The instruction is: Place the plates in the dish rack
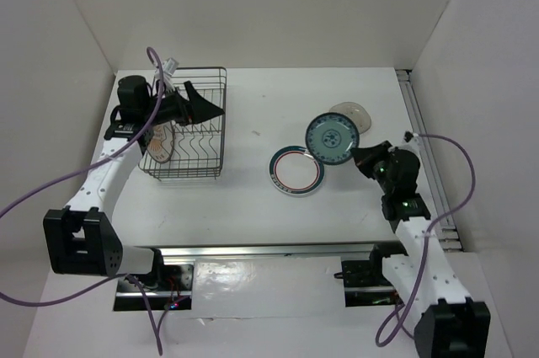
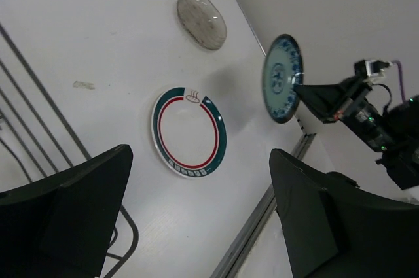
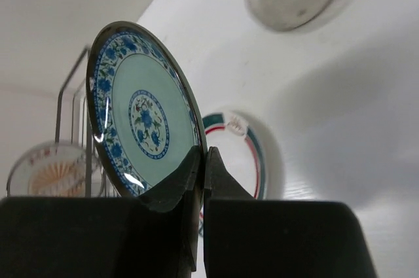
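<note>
My right gripper (image 1: 360, 156) is shut on the rim of the teal-green patterned plate (image 1: 331, 139) and holds it nearly flat above the table; in the right wrist view the plate (image 3: 141, 118) is pinched between the fingers. The red-and-teal ringed plate (image 1: 296, 170) lies flat on the table, also in the left wrist view (image 2: 188, 132). The pale grey plate (image 1: 354, 114) lies behind. The orange sunburst plate (image 1: 162, 143) stands in the dish rack (image 1: 206, 135). My left gripper (image 1: 200, 109) is open and empty over the rack.
A metal rail (image 1: 425, 147) runs along the table's right edge. White walls enclose the table at the back and sides. My left arm's purple cable (image 1: 147, 97) loops above the rack's left side.
</note>
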Tool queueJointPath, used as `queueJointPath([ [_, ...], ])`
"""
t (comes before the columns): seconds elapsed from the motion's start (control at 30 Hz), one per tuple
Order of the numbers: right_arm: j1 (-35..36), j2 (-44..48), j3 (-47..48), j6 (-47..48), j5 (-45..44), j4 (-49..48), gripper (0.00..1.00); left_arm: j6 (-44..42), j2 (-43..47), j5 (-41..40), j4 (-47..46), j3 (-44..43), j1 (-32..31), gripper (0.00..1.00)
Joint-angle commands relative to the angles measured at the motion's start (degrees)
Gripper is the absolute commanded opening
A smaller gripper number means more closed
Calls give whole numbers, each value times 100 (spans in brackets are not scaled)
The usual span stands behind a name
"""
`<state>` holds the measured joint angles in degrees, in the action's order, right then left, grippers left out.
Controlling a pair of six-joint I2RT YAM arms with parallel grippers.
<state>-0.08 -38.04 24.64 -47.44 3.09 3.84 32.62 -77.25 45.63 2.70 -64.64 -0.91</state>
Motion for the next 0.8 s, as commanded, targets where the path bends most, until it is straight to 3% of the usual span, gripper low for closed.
queueJointPath([
  [0.0, 367, -615, -13, 551, 1367, -2007, 0, 367, -132, 746, -910, 162, -6, 100],
  [0.07, 850, -1055, 250, 909, 1422, -2500, 0, 368, -132, 746, -964, 223, -67, 100],
  [0.13, 1262, -1388, 575, 1253, 1370, -2580, 0, 368, -132, 816, -1017, 224, -137, 100],
  [0.23, 2429, -2301, 1322, 1886, 905, -2467, 0, 368, -194, 816, -1070, 224, -278, 100],
  [0.33, 3020, -2751, 1876, 2151, 526, -2536, 0, 297, -194, 746, -982, 224, -331, 100],
  [0.57, 3391, -3709, 2501, 2099, 297, -2871, 0, 34, -246, 509, -630, 110, -331, 98],
  [0.77, 3391, -3833, 2563, 1985, 288, -3178, 0, -19, -246, 456, -525, 110, -331, 93],
])
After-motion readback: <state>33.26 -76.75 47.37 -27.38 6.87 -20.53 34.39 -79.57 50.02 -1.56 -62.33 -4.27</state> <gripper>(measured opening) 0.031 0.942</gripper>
